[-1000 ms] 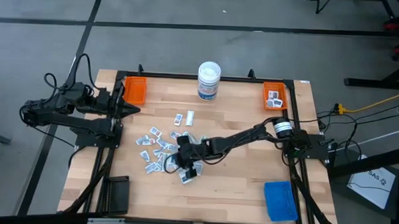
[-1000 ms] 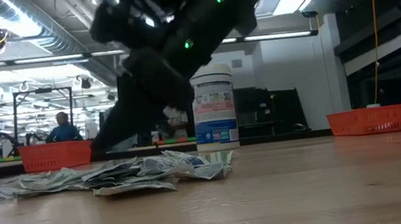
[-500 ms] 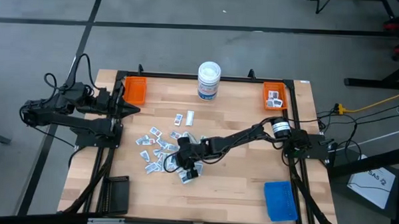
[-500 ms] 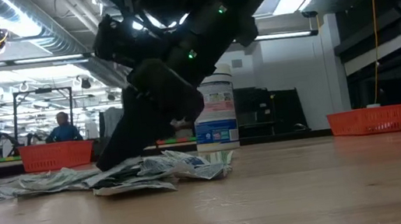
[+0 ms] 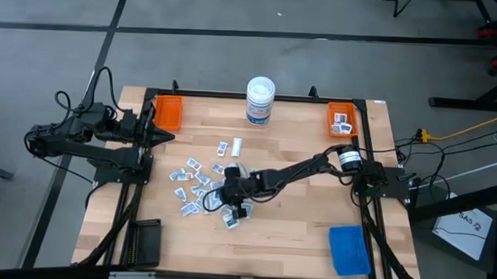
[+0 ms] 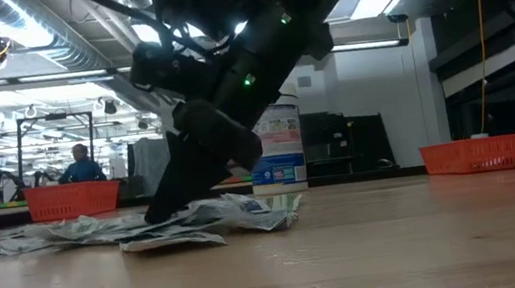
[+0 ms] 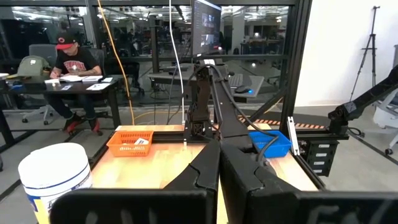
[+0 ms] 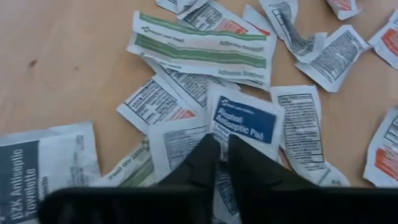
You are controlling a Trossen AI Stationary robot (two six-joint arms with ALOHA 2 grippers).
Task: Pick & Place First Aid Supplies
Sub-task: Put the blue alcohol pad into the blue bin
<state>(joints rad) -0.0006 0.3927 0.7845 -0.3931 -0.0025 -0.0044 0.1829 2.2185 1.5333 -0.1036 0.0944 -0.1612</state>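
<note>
Right gripper [image 8: 219, 149] fingertips are being pressed nearly together on a blue-labelled packet [image 8: 244, 121] in the packet pile [image 5: 199, 185] at the table's [image 5: 295, 232] middle; whether it is gripped cannot be told. Left gripper [image 5: 167, 135] is being held closed beside the left orange tray [image 5: 167, 112].

packets [image 8: 186, 155] partly under right gripper [image 8: 222, 149], grip unclear
</note>
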